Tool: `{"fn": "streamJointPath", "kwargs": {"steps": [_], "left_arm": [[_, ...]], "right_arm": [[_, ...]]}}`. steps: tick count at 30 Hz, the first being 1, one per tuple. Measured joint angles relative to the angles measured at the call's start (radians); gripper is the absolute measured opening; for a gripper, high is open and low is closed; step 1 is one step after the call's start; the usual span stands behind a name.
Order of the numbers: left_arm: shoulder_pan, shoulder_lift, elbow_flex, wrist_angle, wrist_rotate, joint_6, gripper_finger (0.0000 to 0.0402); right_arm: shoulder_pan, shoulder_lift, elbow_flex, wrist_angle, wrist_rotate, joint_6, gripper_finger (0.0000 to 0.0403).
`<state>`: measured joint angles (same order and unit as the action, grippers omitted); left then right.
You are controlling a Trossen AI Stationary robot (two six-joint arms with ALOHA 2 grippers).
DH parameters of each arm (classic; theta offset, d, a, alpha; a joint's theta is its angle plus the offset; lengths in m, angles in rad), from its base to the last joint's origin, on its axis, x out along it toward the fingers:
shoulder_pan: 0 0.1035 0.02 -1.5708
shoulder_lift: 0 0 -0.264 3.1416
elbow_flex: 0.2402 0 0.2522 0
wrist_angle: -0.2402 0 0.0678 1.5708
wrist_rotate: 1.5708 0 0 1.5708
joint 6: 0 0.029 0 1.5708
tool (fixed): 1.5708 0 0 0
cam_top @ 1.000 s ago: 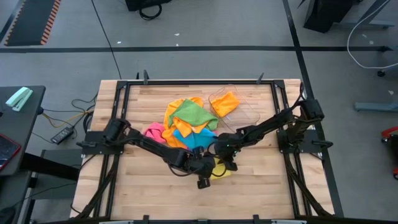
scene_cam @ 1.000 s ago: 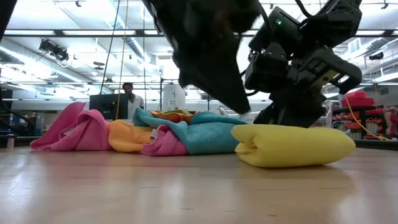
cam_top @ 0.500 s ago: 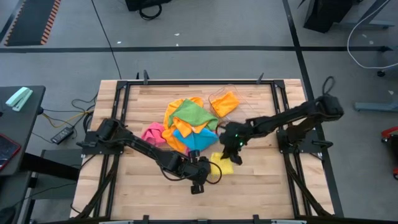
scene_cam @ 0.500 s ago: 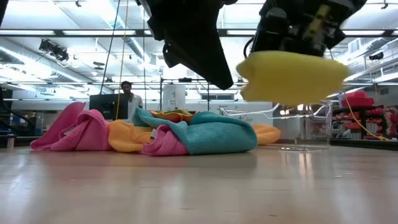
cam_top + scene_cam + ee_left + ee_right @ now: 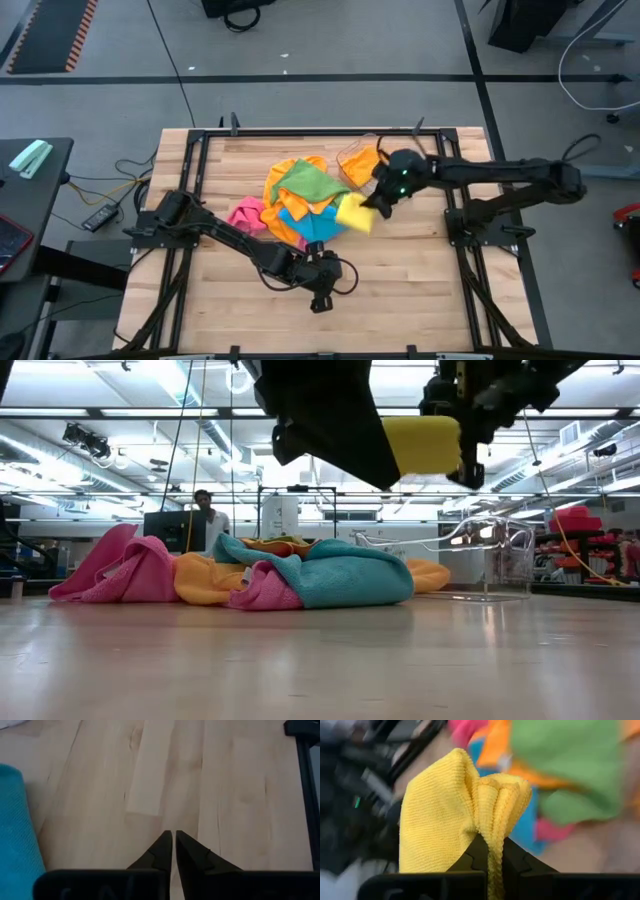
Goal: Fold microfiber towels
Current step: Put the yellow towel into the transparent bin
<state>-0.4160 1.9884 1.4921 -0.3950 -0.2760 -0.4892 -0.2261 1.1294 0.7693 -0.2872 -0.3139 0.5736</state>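
A folded yellow towel (image 5: 354, 214) hangs in the air beside the pile of towels, with my right gripper (image 5: 376, 203) shut on it. The low view shows it high above the table (image 5: 420, 444). The pile (image 5: 298, 198) lies at the table's middle: a green towel (image 5: 308, 183) on top, then orange, blue (image 5: 312, 224) and pink (image 5: 248, 212) ones. My left gripper (image 5: 322, 300) stands shut over bare wood near the front, touching nothing (image 5: 173, 836). My right gripper pinches the yellow towel between its two fingers at a bunched edge of several layers (image 5: 493, 840). The fingers come slanting down from the table's right side. The towel is lifted clear of the table and stays folded, standing out past the fingertips.
A clear plastic tray (image 5: 392, 178) holding an orange towel (image 5: 362, 165) stands at the far right of the pile, just behind the right gripper. Bare wood lies along the near edge and at the right. A person stands in the room beyond.
My right gripper has lifted the folded yellow towel off the table, carried it up and toward the far edge and the tray, and rolled as it went. The towel, lying on the wood before, now hangs clear.
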Motion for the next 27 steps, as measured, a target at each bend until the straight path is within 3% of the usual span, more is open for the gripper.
{"fn": "streamJointPath", "kwargs": {"steps": [4, 10, 16, 27], "left_arm": [[0.000, 0.000, 0.000, 0.011, 0.000, 0.000, 0.0018], [0.011, 0.000, 0.000, 0.048, 0.000, -0.071, 0.0011], [0.022, 0.000, 0.000, 0.047, 0.000, -0.099, 0.0032], [0.076, -0.100, 0.001, -0.060, 0.029, 0.257, 0.0014]], "right_arm": [[-0.065, -0.043, 0.030, -0.065, 0.122, -0.008, 0.0018], [-0.218, -0.008, 0.044, -0.240, 0.131, -0.095, 0.0018], [-0.331, 0.056, 0.044, -0.369, 0.137, -0.173, 0.0018], [-0.274, 0.187, 0.044, -0.420, 0.236, -0.077, 0.0018]]}}
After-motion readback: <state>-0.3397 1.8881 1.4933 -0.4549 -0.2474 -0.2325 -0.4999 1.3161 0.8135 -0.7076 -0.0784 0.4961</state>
